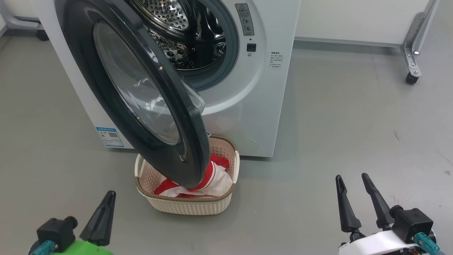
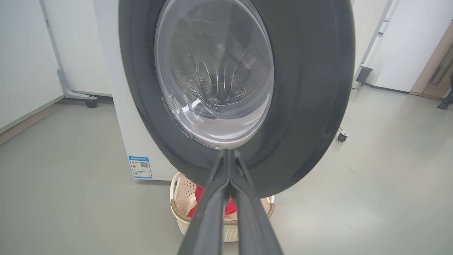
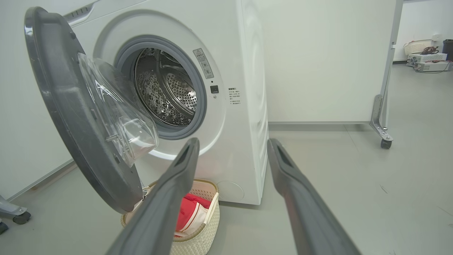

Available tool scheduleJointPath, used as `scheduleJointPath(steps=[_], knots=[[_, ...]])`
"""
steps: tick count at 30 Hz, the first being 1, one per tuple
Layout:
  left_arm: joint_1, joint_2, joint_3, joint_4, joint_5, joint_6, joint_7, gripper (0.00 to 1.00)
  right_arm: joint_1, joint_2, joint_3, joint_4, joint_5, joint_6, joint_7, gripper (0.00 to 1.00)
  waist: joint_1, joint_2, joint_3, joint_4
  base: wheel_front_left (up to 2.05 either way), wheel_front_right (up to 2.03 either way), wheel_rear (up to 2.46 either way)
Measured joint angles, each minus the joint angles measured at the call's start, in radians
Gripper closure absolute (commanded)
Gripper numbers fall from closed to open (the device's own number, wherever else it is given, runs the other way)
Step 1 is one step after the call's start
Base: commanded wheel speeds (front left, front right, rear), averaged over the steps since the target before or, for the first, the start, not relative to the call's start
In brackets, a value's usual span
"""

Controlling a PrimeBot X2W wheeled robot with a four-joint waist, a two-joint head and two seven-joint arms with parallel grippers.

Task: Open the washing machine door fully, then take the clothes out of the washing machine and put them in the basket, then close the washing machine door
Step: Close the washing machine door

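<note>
- We see the washing machine door (image 1: 134, 92) half open at upper left of the head view, its lower edge over the basket (image 1: 191, 207), which holds the clothes (image 1: 217, 180).
- The left gripper (image 1: 108, 195), lower left, is pinched together and empty. It is the nearer one, with the door's outer face straight ahead.
- The right gripper (image 1: 351, 176), lower right, is spread wide, empty and well apart.
- We judge the closing push suits the left arm.

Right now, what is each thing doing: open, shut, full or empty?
washing machine door: open, swung out above the basket.
washing machine: drum looks empty.
clothes: lying in the basket.
basket: upright, holding the clothes.
left gripper: shut, empty.
right gripper: open, empty.
</note>
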Motion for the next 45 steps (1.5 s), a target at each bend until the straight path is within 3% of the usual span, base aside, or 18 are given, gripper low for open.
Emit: scheduleJointPath(steps=[27, 28, 29, 30, 45], knots=[[0.016, -0.093, 0.042, 0.036, 0.095, 0.000, 0.007, 1.00, 0.009, 0.001, -0.001, -0.003, 0.000, 0.000, 0.000, 0.00, 0.0000, 0.0000, 0.004, -0.001, 0.00, 0.00, 0.00], [0.016, -0.097, 0.045, 0.035, 0.095, 0.000, 0.007, 0.73, 0.010, 0.001, -0.001, -0.003, 0.000, 0.000, 0.000, 0.00, 0.0000, 0.0000, 0.004, -0.001, 0.00, 0.00, 0.00], [0.016, -0.102, 0.051, 0.033, 0.097, 0.000, 0.007, 0.05, 0.011, 0.001, -0.001, -0.003, 0.000, 0.000, 0.000, 0.00, 0.0000, 0.0000, 0.005, -0.001, 0.00, 0.00, 0.00], [0.016, -0.105, 0.055, 0.031, 0.101, 0.000, 0.007, 0.00, 0.011, 0.001, -0.001, -0.003, 0.000, 0.001, 0.000, 0.00, 0.0000, 0.0000, 0.005, -0.001, 0.00, 0.00, 0.00], [0.016, -0.125, 0.058, 0.025, 0.114, 0.000, 0.007, 0.00, 0.012, 0.002, 0.001, -0.003, -0.002, 0.001, 0.000, 0.00, 0.0000, 0.0000, 0.005, 0.000, 0.00, 0.00, 0.00]])
